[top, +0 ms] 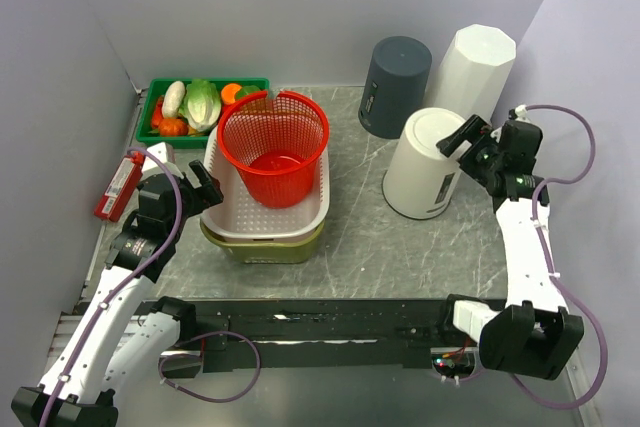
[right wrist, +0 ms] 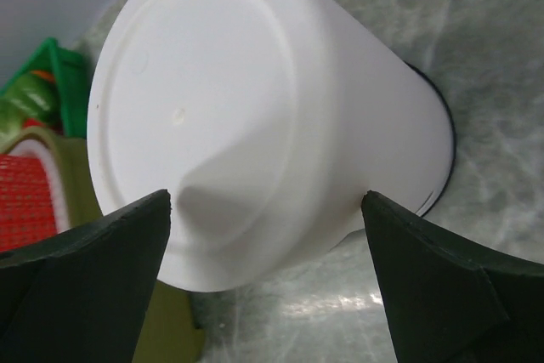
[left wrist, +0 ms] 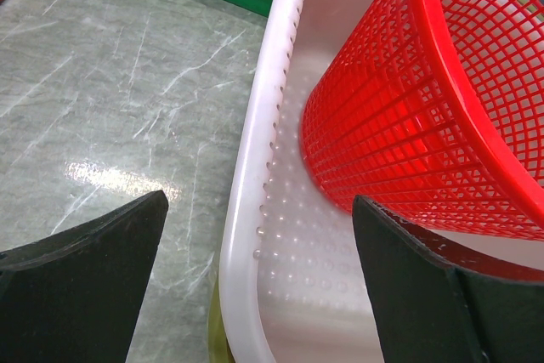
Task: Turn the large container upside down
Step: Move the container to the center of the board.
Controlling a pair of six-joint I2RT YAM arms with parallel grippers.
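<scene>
Jaws of the right arm (top: 522,232) stand apart, flanking the base-up white container (top: 425,162). Left jaws gape astride the rim of the white basket (left wrist: 242,210).

white container (top: 425,167) | red mesh basket (top: 300,147) | green tray (top: 208,81) | grey marbled table (top: 370,247)
</scene>
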